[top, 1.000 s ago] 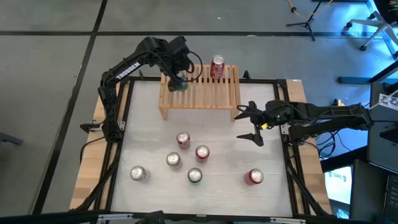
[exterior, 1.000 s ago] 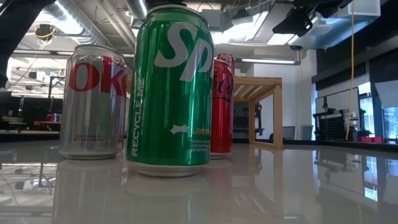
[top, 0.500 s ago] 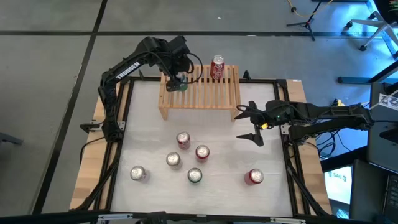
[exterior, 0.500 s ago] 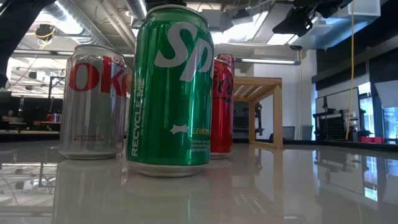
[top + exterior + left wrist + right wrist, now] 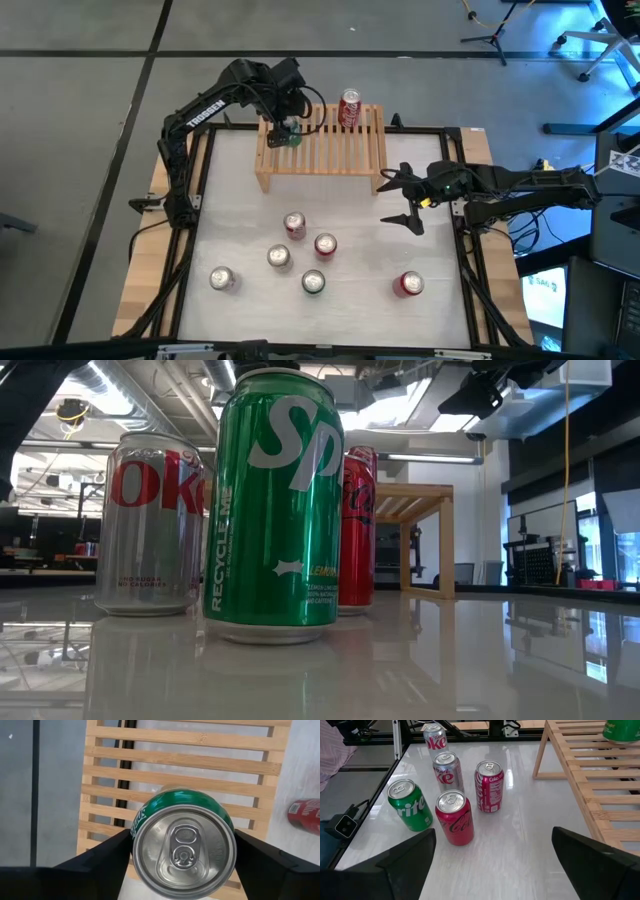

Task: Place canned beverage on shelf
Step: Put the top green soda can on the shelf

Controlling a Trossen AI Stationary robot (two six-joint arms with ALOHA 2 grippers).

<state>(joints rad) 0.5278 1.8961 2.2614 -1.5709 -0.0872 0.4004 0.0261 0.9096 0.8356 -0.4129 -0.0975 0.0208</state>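
The shelf (image 5: 330, 150) is a light wooden slatted rack at the table's far edge; it also shows in the low view (image 5: 422, 495). A red can (image 5: 349, 108) stands on its far right part. Over the shelf's left end, my left gripper (image 5: 285, 133) points steeply down and is shut on a green can (image 5: 182, 850). The right wrist view shows that green can (image 5: 621, 730) low over the slats. My right gripper (image 5: 405, 200) waits open just right of the shelf's near corner, holding nothing. My left gripper pinches the green can's round side wall (image 5: 134, 837) between its two fingers (image 5: 107, 857), one on either side. The fingers come from above, pointing steeply down. The can is upright, top up, its base down at the shelf's slats; whether it rests on them I cannot tell.
Several cans stand in a loose group on the white table nearer the front: a red one (image 5: 295, 225), a silver one (image 5: 279, 257) and a green one (image 5: 313, 283) among them. Another red can (image 5: 408, 285) stands alone at the near right. Dark frame rails edge the table.
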